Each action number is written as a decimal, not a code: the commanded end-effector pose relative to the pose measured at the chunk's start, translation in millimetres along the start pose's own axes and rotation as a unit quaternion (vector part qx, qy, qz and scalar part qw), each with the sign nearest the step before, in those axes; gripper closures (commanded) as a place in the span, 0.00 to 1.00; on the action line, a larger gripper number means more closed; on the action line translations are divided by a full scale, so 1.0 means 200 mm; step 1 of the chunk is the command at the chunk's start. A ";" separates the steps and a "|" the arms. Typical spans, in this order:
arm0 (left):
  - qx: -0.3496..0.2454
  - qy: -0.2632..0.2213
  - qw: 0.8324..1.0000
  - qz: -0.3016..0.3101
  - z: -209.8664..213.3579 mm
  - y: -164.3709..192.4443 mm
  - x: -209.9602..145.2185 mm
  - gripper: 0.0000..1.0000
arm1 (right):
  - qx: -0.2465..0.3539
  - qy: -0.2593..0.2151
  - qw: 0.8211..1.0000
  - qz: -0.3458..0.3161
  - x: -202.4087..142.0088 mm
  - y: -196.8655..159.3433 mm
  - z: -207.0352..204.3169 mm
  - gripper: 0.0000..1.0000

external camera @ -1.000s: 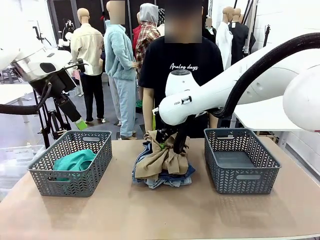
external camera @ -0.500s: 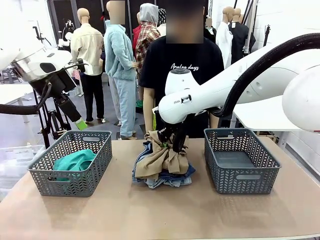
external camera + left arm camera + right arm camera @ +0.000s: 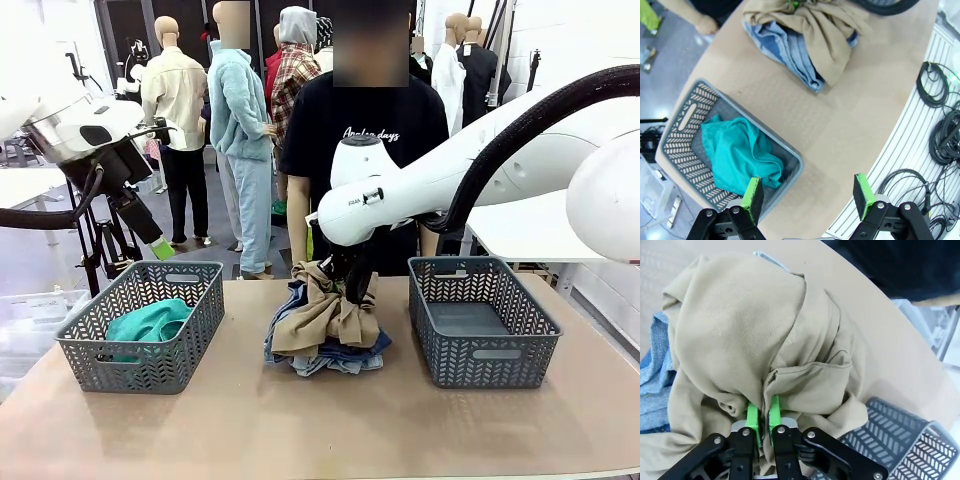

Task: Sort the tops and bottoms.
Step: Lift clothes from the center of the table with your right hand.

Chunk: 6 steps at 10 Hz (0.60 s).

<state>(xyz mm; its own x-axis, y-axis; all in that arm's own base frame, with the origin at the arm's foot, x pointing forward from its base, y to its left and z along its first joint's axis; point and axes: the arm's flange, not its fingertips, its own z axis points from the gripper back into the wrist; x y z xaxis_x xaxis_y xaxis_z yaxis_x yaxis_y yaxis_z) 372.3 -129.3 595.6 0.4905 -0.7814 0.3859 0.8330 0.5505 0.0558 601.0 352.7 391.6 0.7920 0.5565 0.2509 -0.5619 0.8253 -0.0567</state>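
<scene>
Just clenched right fingers on tan shirt atop jeans; grasp made, ready to lift. Holds left fingers released, apart from jeans.

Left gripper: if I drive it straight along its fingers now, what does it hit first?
The left gripper likely meets bare table just beside the basket holding the teal top; depth unclear.

The blue denim garments are largely covered by the tan khaki cloth shirt. The green pads of the right gripper are partly buried in a shirt fold. The grey plastic lattice basket is cut off by the picture's edge.
</scene>
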 end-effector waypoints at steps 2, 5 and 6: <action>-0.001 -0.002 1.000 0.000 0.00 0.00 0.00 0.07 | 0.025 -0.006 0.999 -0.042 -0.02 -0.02 0.07 1.00; -0.001 -0.002 1.000 0.000 0.00 0.00 0.00 0.07 | 0.039 -0.087 0.995 -0.038 -0.09 -0.05 0.50 1.00; -0.001 -0.002 1.000 0.000 0.00 0.00 0.00 0.07 | 0.044 -0.118 0.992 -0.030 -0.11 -0.05 0.63 1.00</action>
<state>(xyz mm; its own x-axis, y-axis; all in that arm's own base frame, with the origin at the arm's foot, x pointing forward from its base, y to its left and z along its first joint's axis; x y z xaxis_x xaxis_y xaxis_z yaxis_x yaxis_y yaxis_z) 372.3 -129.2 595.8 0.4904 -0.7813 0.3861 0.8329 0.5505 0.0561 580.9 337.7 500.5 0.7945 0.4504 0.4073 -0.5080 0.8604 0.0395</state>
